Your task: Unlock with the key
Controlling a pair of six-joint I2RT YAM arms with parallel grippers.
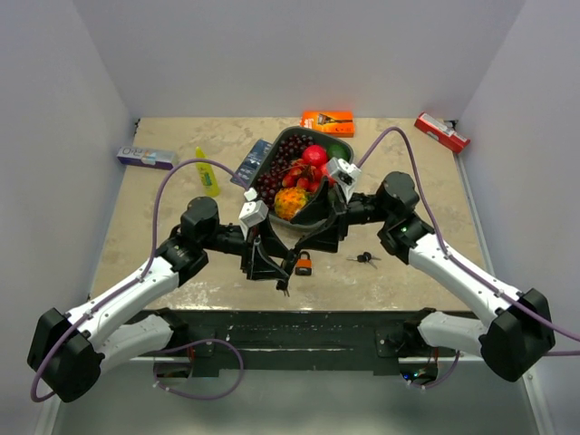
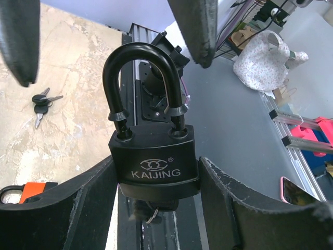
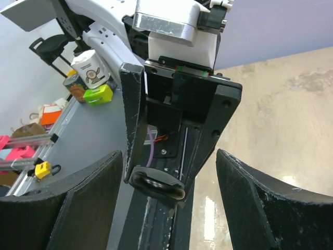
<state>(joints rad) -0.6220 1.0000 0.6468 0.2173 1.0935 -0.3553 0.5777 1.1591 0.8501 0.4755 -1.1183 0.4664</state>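
clamping black padlock (image 2: 153, 164) inside left gripper (image 2: 157, 179), shackle up. likely heavy, rigid, slick: best pinched across the flat body. right gripper (image 3: 169, 156) splayed wide, empty, just opposite.

A robotics lab cell: plain white panels (image 1: 54, 136) wall in the tabletop (image 1: 412, 285). Past the left gripper (image 2: 156, 172), aluminium rails (image 2: 306, 124) and a wire rack (image 2: 237, 28) sit on grey floor (image 2: 234, 120).
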